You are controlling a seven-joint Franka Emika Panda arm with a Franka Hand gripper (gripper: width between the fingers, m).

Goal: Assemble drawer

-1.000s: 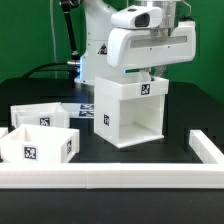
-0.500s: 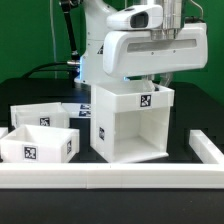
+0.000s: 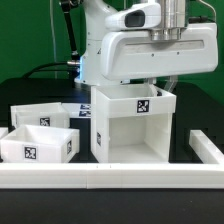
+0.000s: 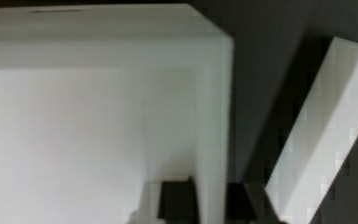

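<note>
The white cube-like drawer housing (image 3: 130,125) stands on the black table with its open side facing the camera and a tag on its upper front edge. My gripper (image 3: 150,82) comes down on the housing's top right side, and its fingers show below the big white hand in the exterior view. In the wrist view the gripper (image 4: 208,200) straddles a thin wall of the housing (image 4: 87,110), with one dark finger (image 4: 172,200) on each side, shut on it. Two open-topped white trays (image 3: 40,116) (image 3: 40,145) stand at the exterior view's left, both with tags.
A long low white rail (image 3: 110,178) runs along the front and turns back at the exterior view's right (image 3: 205,150); it also shows in the wrist view (image 4: 327,140). The marker board (image 3: 84,111) lies behind the trays. The robot base and cables stand at the back.
The housing and my gripper on it have moved together toward the camera and the front rail. The trays have not moved.
</note>
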